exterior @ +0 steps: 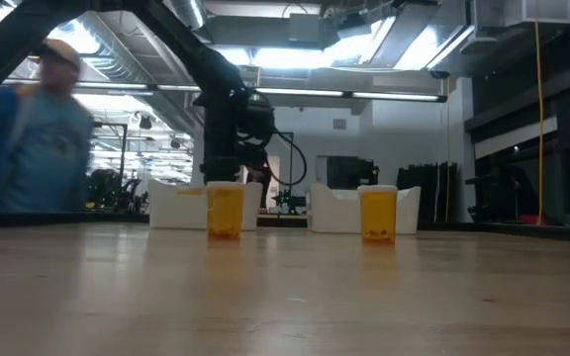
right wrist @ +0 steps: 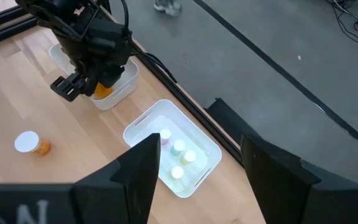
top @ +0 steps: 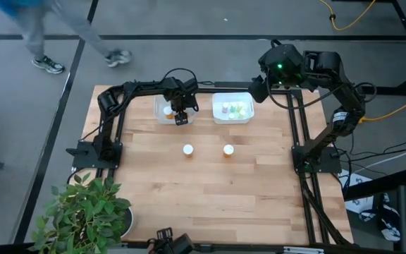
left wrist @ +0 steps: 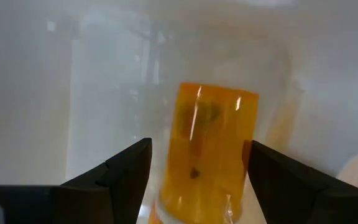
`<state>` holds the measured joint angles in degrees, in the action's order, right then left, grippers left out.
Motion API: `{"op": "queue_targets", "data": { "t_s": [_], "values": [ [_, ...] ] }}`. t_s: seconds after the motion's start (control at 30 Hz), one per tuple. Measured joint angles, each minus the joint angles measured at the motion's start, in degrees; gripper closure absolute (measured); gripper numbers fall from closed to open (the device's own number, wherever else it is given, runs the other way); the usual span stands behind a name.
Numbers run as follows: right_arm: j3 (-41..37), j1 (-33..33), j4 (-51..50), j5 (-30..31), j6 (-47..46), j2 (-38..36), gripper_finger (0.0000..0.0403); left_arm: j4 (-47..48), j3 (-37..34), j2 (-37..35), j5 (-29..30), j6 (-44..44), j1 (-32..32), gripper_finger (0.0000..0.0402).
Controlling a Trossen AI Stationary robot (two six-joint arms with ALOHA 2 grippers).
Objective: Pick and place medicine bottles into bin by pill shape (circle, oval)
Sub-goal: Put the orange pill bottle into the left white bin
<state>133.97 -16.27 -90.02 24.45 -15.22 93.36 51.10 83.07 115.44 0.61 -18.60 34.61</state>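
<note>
Bottle [left wrist: 210, 155] sits between released left claw [left wrist: 194, 171] fingers: light, rigid, slick plastic; grip mid-body. Right claw [right wrist: 197, 165] empty, spread.

No readable text anywhere

The translucent orange cylindrical medicine bottle [left wrist: 207, 155] seen close in the left wrist view carries no legible label. Pale marks at the bottom corner of the right wrist view, on a dark claw finger [right wrist: 17, 208], might be letters, but cannot be made out.
</note>
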Motion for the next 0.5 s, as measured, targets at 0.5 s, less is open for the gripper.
{"op": "queue_targets", "data": {
  "t_s": [0.5],
  "values": [
    [0.00, 0.00, 0.00, 0.90, -1.16, 0.00, 0.0179, 0.77, 0.62, 0.07, 0.19, 0.29, 0.76, 0.0232]
  ]
}}
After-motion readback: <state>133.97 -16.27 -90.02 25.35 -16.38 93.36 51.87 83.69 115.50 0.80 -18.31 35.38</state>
